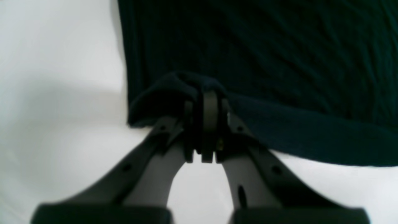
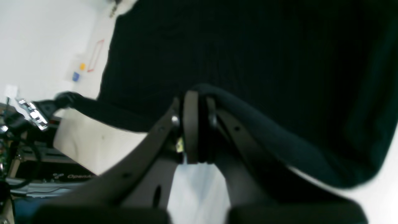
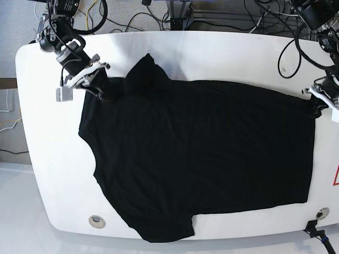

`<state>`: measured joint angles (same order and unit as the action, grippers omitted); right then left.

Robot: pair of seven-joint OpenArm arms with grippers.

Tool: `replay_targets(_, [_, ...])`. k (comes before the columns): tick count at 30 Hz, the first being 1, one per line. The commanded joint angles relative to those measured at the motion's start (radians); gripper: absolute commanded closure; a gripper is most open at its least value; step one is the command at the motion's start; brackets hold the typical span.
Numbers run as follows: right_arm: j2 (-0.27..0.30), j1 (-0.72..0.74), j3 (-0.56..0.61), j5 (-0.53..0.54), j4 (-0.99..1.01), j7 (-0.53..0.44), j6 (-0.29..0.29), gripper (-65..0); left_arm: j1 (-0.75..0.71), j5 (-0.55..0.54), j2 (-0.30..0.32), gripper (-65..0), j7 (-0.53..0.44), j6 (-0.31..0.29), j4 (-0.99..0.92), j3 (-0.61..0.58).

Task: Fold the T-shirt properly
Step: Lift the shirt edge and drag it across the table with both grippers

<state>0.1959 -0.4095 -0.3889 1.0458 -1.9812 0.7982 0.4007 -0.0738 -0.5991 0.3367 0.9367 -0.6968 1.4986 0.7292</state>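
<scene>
The black T-shirt (image 3: 201,148) is held up by its back edge in both my grippers, the rest spread over the white table, its hem to the right and its sleeves to the left; no print shows. My right gripper (image 3: 101,90) is at the shirt's upper left, by the shoulder, shut on a bunched fold of cloth (image 2: 236,102). The right wrist view shows the right gripper (image 2: 196,99) with its fingers closed on the T-shirt (image 2: 248,46). My left gripper (image 3: 317,107) sits at the upper right hem corner. Up close the left gripper (image 1: 209,99) is shut on a lifted fold of the T-shirt (image 1: 264,46).
The white table (image 3: 212,53) has rounded corners and a round hole (image 3: 96,220) near its front left edge. Cables (image 3: 159,16) run behind the back edge. A red mark (image 3: 336,175) sits at the right edge.
</scene>
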Motion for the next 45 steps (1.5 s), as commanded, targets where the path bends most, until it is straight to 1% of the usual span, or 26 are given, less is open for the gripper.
replay_targets(1, [0.010, 0.044, -0.005, 0.023, -0.016, -0.021, 0.011, -2.6, 0.059, -0.020, 0.008, 0.0, -0.014, -0.001, -0.020, -0.015])
replay_targets(3, [0.007, 0.082, -0.003, 0.023, -0.003, -0.021, 0.011, -2.6, 0.088, -0.020, 0.008, 0.0, -0.012, -0.001, -0.049, -0.035])
replay_targets(5, [-0.009, 0.122, -0.003, 0.017, 0.012, -0.021, 0.011, -2.8, 0.114, -0.020, 0.006, 0.0, -0.012, -0.001, -0.072, -0.053])
replay_targets(8, [-0.011, 0.180, -0.003, 0.017, 0.053, -0.021, 0.011, -2.8, 0.171, -0.020, 0.005, 0.0, -0.012, -0.001, -0.106, -0.079])
replay_targets(14, [-0.011, 0.271, -0.003, 0.015, 0.151, -0.021, 0.010, -2.6, 0.245, -0.020, 0.008, 0.0, -0.017, -0.001, -0.206, -0.086])
replay_targets(16, [-0.011, 0.303, -0.003, 0.014, 0.188, -0.021, 0.010, -2.6, 0.266, -0.020, 0.012, 0.0, -0.032, -0.001, -0.235, -0.086])
replay_targets(20, [-0.009, 0.366, -0.003, 0.014, 0.268, -0.021, 0.010, -2.6, 0.277, -0.018, 0.012, 0.0, -0.075, -0.001, -0.243, -0.089])
replay_targets(26, [-0.003, 0.462, -0.003, 0.011, 0.392, -0.021, 0.010, -2.6, 0.319, -0.018, 0.009, 0.0, -0.091, -0.001, -0.247, -0.089])
replay_targets(31, [-0.002, 0.536, -0.003, -0.074, 0.455, -0.021, 0.013, -2.8, 0.372, -0.018, 0.014, 0.0, -0.117, -0.001, -0.336, -0.089])
replay_targets(33, [-0.003, 0.556, -0.003, -0.114, 0.455, -0.021, 0.013, -2.8, 0.377, -0.018, 0.034, 0.0, -0.150, -0.001, -0.375, -0.095])
replay_targets(37, [0.003, 0.604, -0.003, -0.129, 0.498, -0.021, 0.011, -2.8, 0.386, -0.018, 0.040, 0.0, -0.218, -0.001, -0.390, -0.150])
replay_targets(41, [0.004, 0.651, -0.003, -0.132, 0.587, -0.021, 0.014, -2.8, 0.391, -0.018, 0.040, 0.0, -0.226, -0.001, -0.390, -0.165])
replay_targets(45, [-0.003, 0.671, -0.003, -0.186, 0.598, -0.023, 0.014, -2.9, 0.391, -0.018, 0.040, 0.0, -0.247, -0.001, -0.390, -0.167])
